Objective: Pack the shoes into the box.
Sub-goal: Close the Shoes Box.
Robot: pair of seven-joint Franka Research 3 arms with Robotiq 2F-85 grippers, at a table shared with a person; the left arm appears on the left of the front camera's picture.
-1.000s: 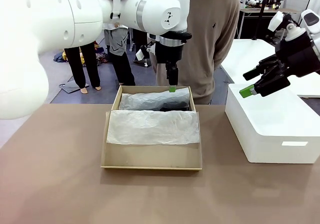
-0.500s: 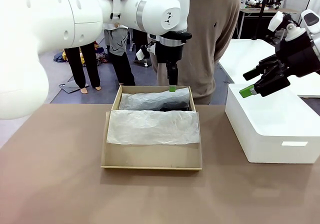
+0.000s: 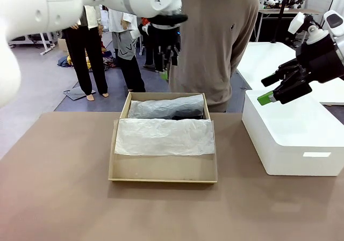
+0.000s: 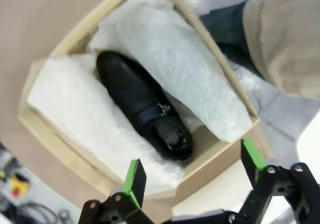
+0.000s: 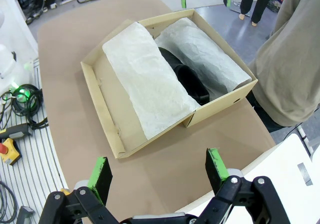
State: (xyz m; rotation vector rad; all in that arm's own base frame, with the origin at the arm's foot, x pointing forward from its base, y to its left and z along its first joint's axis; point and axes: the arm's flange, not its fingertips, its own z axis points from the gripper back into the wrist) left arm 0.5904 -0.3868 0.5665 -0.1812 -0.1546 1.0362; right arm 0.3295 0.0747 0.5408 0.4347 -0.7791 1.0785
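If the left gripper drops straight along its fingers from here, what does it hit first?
Most likely the black shoe in the box, between the tissue sheets; the left gripper hangs open above it, depth unclear.

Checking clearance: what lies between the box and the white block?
Nothing: bare table between box and white block, in the front view.

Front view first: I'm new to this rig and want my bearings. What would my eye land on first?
The tan box sits mid-table, lined with white tissue, and a glossy black shoe lies between the paper folds. The left gripper hangs open high over the box, near a person at the far side. The right gripper hovers open over a white block at the right.
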